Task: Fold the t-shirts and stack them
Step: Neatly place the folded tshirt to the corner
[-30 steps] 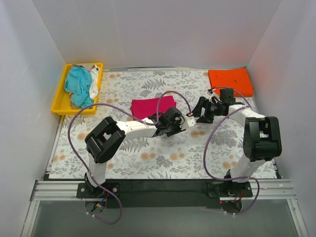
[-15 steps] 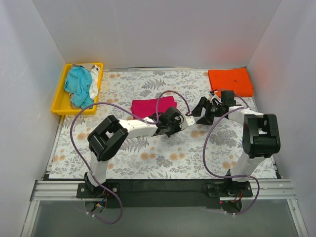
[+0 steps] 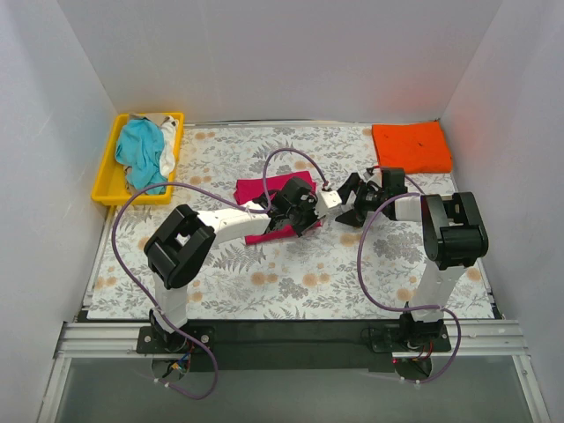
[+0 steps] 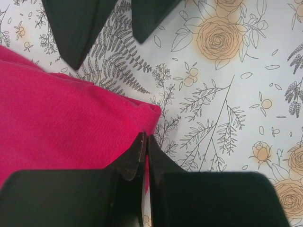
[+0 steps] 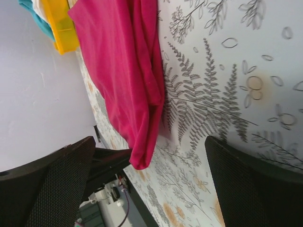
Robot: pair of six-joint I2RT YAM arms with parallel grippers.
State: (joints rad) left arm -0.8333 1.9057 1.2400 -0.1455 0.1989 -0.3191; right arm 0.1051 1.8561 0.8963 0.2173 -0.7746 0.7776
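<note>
The magenta-pink t-shirt has its corner caught in the left jaws, which are closed tight, with a sliver of pink cloth showing between the two dark fingers. In the left wrist view the shirt spreads from the pinch towards 9 and 10 o'clock, lying on the floral table. At 12 o'clock in that view, just beyond the corner, hang the fingertips of the right jaws, spread apart with nothing between them, one tip just beside the cloth's edge. The right wrist view agrees: its two fingers stand wide with the pinched corner and table print showing beyond the gap, and the shirt's folded edge lies ahead at 11 o'clock. From above, the two arms meet near the table's middle, and the pink shirt lies partly under the left arm, a little towards 11 o'clock from centre. The orange t-shirt sits folded in the 1 o'clock corner. The yellow tray at 10 o'clock holds the crumpled teal t-shirt and white t-shirt
</note>
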